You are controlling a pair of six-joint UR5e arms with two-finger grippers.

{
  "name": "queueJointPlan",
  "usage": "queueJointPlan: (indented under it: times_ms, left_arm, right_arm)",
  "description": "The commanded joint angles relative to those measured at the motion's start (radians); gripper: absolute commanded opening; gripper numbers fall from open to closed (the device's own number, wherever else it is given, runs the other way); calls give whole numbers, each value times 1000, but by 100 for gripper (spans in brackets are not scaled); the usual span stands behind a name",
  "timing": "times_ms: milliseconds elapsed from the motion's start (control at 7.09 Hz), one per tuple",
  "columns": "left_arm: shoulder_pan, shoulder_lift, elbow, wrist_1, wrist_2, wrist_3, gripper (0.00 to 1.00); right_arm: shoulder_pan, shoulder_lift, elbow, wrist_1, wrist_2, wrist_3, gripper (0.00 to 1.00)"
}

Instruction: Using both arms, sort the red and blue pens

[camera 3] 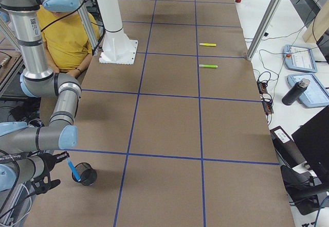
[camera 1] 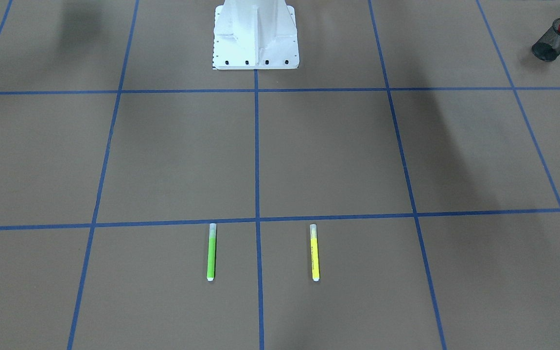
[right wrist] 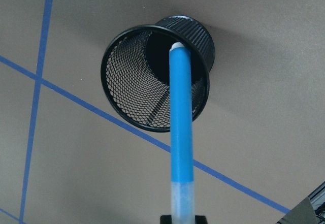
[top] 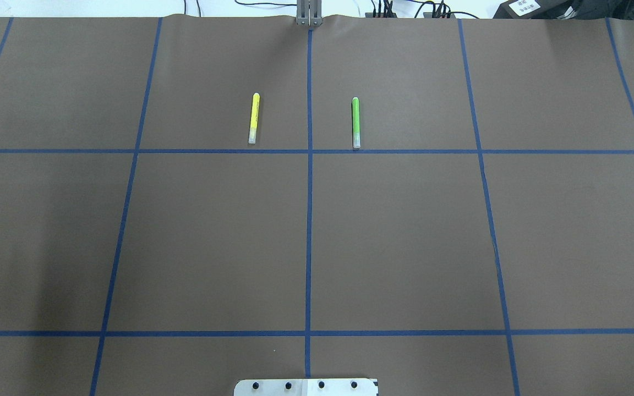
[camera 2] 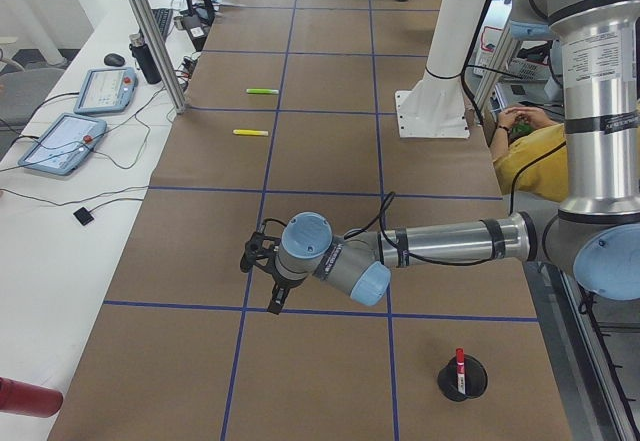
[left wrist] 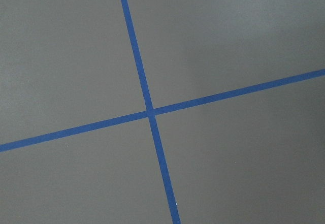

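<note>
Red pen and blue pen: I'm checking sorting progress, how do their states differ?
The red pen stands in a black mesh cup, touched by no gripper; the blue pen is clamped in the right gripper. The red pen sits inside its cup; the blue pen's white end is only at the other mesh cup's mouth. Shared: each has a black mesh cup.

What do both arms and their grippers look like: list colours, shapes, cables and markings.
Left arm and right arm: round shiny silver tubes, grey housings, pale-blue joint caps. Each upright tube bears a small printed label. A black cable runs along each. Left gripper and right gripper are black.
</note>
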Motion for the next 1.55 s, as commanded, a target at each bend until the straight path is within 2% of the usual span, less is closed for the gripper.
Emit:
queueJointPlan:
  times_ms: [0, 141, 706, 847, 1129, 1411]
  left_arm:
    - [0, 0, 0, 0, 0, 0, 100]
    - [0, 0, 0, -2, 0, 0, 100]
    - [0, 2, 1, 0, -2, -2, 100]
    - [0, 2, 3, 2, -2, -2, 100]
    - [0, 17, 3, 2, 0, 0, 100]
    - [0, 21, 3, 2, 0, 0, 100]
  right_arm:
    - [-1, 0, -1, 2, 20, 6, 63]
    - [-3, 2, 1, 2, 22, 16, 100]
    - [-20, 17, 5, 30, 45, 17, 100]
    - [-73, 18, 4, 83, 89, 20, 100]
    - [-258, 37, 4, 212, 211, 97, 100]
    - [-476, 54, 4, 437, 316, 226, 100]
